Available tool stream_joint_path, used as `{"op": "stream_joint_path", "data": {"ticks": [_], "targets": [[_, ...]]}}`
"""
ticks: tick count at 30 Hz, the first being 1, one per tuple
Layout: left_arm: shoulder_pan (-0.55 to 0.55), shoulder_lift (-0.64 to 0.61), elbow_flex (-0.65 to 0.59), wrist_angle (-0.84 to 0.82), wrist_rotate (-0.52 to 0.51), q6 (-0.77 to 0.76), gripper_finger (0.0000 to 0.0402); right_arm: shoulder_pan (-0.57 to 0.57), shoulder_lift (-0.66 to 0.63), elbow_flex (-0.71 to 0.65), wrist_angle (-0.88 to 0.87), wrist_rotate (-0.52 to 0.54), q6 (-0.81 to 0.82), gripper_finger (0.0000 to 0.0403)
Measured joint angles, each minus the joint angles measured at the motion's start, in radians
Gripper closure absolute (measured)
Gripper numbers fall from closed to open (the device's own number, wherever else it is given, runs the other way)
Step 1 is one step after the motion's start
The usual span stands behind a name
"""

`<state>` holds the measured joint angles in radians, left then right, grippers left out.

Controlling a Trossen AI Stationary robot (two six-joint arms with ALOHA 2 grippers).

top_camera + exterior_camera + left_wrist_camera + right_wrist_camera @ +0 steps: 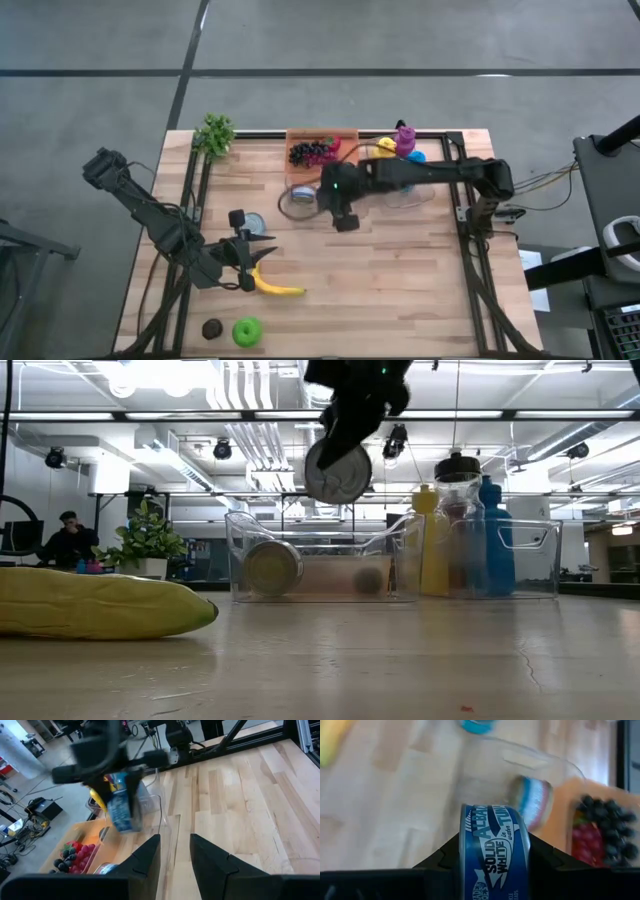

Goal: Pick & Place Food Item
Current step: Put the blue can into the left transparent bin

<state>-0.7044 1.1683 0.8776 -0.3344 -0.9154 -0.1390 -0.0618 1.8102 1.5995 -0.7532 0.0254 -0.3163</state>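
Right gripper (492, 855) clamped on sideways tuna can (494, 851), can held between the fingers, raised above clear bin (330, 565), left gripper (243, 262) parked near banana (272, 286), fingers slightly parted, empty.

Wooden worktop (400, 270), pale planks, black frame rails along edges. Banana (272, 287) lying flat near left front; in low view it fills left foreground. Green apple (246, 331) at front edge, small dark round item (211, 328) just beside it. Leafy green plant (214, 134) at back left corner. Orange tray (345, 135) at back holds dark grapes (312, 152) and red berries. Yellow bottle (432, 550) and blue bottle (495, 540) upright behind bin wall. Seated person (66, 540) in room, far left.
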Motion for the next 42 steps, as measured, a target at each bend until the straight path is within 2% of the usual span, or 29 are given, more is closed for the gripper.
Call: {"op": "stream_joint_path", "data": {"ticks": [6,10,14,25,39,42], "targets": [[0.000,0.000,0.000,0.000,0.000,0.000,0.0295,-0.087,0.038,-0.001,0.013,-0.003,0.031,0.0275],[0.000,0.000,0.000,0.000,0.000,0.000,0.0295,-0.100,0.083,-0.004,0.014,-0.018,0.022,0.0275],[-0.001,0.000,0.000,0.000,0.000,0.000,0.0295,-0.113,0.118,-0.004,0.030,-0.078,0.025,0.0275],[-0.001,0.000,0.000,-0.002,0.000,-0.016,0.0295,-0.144,0.221,-0.005,0.032,-0.078,0.028,0.0275],[0.000,0.000,0.000,-0.003,0.000,-0.016,0.0295,-0.163,0.230,-0.006,0.031,-0.076,-0.004,0.0274],[0.000,0.000,0.000,-0.003,0.000,-0.016,0.0295,-0.161,0.230,-0.006,0.031,-0.078,-0.005,0.0263]]}}
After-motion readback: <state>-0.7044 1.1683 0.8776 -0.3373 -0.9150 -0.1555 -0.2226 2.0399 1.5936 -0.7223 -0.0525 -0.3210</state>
